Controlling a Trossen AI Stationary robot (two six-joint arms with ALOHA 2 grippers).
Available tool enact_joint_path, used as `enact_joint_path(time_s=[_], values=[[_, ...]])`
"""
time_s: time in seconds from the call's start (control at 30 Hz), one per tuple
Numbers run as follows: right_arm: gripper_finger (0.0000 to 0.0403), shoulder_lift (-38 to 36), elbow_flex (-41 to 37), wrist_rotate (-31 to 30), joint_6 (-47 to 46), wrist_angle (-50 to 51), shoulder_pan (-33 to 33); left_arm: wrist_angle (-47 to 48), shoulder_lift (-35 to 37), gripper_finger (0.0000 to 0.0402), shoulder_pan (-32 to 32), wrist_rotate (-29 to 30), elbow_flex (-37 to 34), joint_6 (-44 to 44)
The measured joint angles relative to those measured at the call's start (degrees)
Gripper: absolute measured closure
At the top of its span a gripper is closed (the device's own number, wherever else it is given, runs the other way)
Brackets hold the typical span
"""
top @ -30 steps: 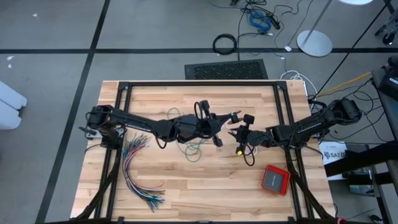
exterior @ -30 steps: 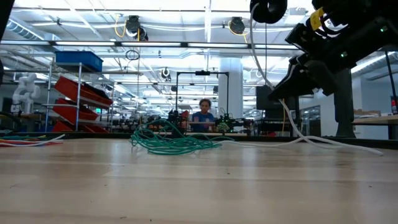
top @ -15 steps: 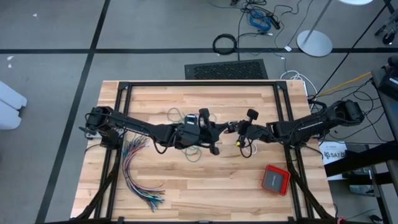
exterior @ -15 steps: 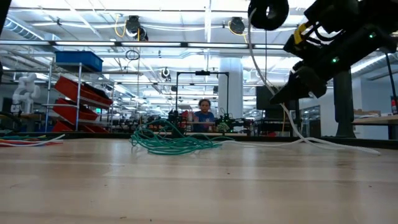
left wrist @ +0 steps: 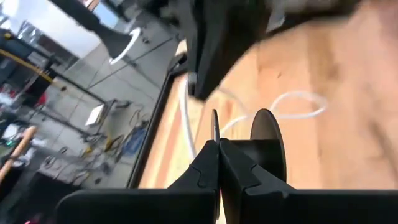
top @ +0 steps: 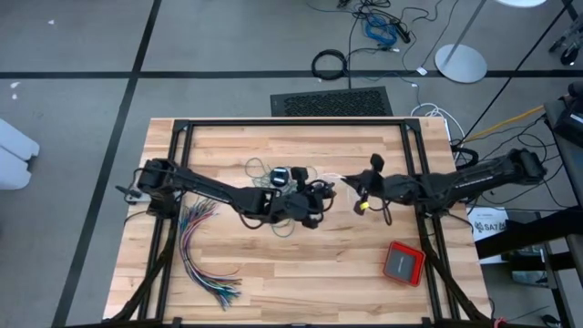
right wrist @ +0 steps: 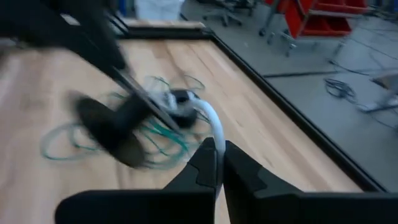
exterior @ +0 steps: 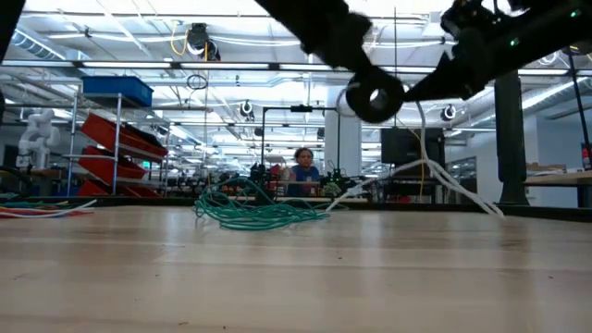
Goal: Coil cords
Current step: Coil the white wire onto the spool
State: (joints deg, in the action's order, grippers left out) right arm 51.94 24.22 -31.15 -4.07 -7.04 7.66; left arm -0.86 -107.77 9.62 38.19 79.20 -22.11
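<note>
Near to far across the table [top: 273,273] in the high view: one small red box [top: 404,261] lies at the near right corner, and one fanned bundle of many-coloured wires [top: 202,251] lies at the near left. Farther in, at the middle of the table, there are two cords. The teal-green cord [exterior: 254,213] lies in one loose tangle on the wood, and its loops also show under and beside the left arm [top: 205,187] from above. The white cord, on a black spool, is lifted, and the white end trails down to the table in the low view. Two arms reach in from the sides and meet near the centre, both stretched out low and almost level over the wood. The left gripper [top: 321,193] has its fingers pressed together, with the fingertips [left wrist: 214,152] meeting in the left wrist view; whether they pinch anything cannot be told. The right gripper [top: 357,189] is clamped on the white cord, which rises from between its closed fingers [right wrist: 208,158] in the right wrist view. Beyond the table, one thick black cable ring [top: 330,65] lies on the floor, and one person [exterior: 302,173] sits far back in the room.
</note>
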Motion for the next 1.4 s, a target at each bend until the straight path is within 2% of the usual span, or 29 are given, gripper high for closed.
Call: enact_joint_path(time_s=[0.33, 0.5, 0.8, 0.93, 1.17, 1.4], values=[[0.0403, -0.1, 0.0, 0.8, -1.8, 0.1, 3.2, -5.3, -1.6, 0.0401, -2.3, 1.5, 0.0, -2.3], [0.0403, -1.0, 0.0, -3.2, -2.1, 4.7, 3.2, -5.7, -1.6, 0.0401, -2.1, -0.7, 0.0, -2.7], [0.0403, -3.2, 0.0, -3.2, -3.9, 12.1, 2.5, -4.9, -1.6, 0.0401, -0.8, -1.6, 0.0, -4.1], [0.0397, -3.2, 0.0, -1.6, -3.9, 16.3, 2.5, -4.4, -1.6, 0.0401, -1.4, -7.6, 0.0, -2.0], [0.0369, -3.2, 0.0, 1.6, -0.3, 14.5, 3.7, -6.0, -1.6, 0.0401, -3.0, -16.1, 0.0, -0.7], [0.0363, -3.2, 0.0, 4.0, 2.6, 14.0, 5.0, -7.9, -1.6, 0.0401, -4.0, -23.2, 0.0, -1.2]])
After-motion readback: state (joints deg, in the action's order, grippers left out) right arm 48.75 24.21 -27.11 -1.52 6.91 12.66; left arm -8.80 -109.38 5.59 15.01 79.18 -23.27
